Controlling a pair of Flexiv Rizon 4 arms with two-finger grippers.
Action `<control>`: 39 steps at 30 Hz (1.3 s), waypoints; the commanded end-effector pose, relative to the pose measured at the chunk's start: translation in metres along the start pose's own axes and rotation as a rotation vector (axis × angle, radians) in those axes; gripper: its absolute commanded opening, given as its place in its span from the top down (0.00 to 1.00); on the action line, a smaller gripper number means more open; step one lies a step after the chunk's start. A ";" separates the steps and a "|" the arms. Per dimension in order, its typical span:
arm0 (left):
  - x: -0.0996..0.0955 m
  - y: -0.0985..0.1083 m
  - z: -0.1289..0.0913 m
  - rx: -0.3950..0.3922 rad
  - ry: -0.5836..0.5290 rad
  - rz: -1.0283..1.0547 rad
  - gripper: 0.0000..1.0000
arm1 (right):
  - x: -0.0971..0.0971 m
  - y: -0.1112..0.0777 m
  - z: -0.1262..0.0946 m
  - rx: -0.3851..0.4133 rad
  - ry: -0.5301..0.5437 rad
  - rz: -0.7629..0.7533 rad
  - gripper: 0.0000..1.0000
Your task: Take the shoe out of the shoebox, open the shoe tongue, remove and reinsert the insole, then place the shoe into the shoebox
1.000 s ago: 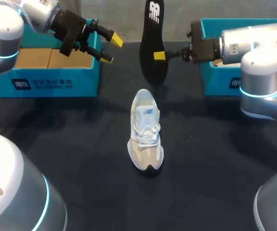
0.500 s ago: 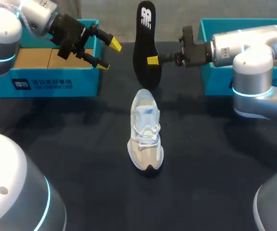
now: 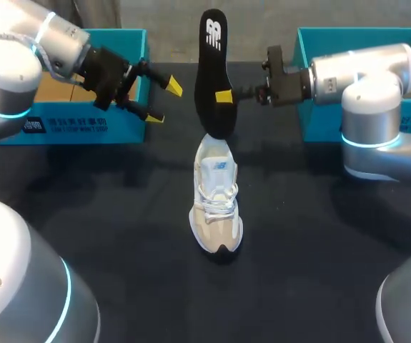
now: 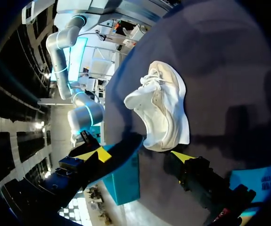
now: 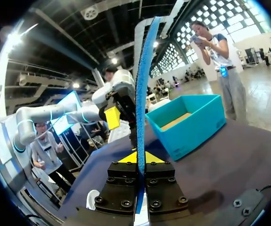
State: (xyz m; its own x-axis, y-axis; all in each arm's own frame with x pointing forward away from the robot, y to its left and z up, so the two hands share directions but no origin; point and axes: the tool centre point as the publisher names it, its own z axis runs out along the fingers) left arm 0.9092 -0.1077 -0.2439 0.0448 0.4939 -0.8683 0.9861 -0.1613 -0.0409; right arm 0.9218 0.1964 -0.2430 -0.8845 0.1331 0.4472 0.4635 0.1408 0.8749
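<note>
Hanging insole [image 3: 211, 68], R tool [image 3: 224, 96], over shoe [image 3: 217, 196]

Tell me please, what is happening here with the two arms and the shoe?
The right gripper is shut on a black insole and holds it upright, its lower end at the heel opening of the white shoe. Whether the insole is already inside, I cannot tell. The shoe stands on the table between two teal shoeboxes, the left shoebox and the right shoebox. The left gripper is open and empty, beside the left shoebox.
</note>
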 end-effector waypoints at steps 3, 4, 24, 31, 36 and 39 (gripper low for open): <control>0.010 0.001 0.011 -0.031 0.018 -0.028 0.00 | 0.006 -0.008 0.003 -0.022 0.010 -0.017 1.00; 0.011 0.001 0.011 -0.036 0.019 -0.031 0.00 | 0.007 -0.009 0.004 -0.022 0.011 -0.017 1.00; 0.019 0.002 0.012 -0.061 0.044 -0.046 0.00 | 0.003 -0.026 -0.001 0.021 0.110 0.016 1.00; 0.026 0.003 0.018 -0.054 0.049 -0.068 0.00 | 0.002 -0.033 -0.005 0.038 0.111 0.028 1.00; 0.030 0.007 0.021 -0.054 0.054 -0.075 0.00 | 0.002 -0.038 -0.005 0.034 0.107 0.039 1.00; 0.032 0.009 0.023 -0.053 0.057 -0.080 0.00 | 0.002 -0.040 -0.005 0.033 0.106 0.043 1.00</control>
State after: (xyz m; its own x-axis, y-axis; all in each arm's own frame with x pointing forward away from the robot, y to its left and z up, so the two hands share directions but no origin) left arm 0.9120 -0.1095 -0.2801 -0.0250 0.5484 -0.8359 0.9943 -0.0733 -0.0779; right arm 0.9028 0.1851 -0.2745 -0.8641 0.0310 0.5023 0.4996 0.1728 0.8488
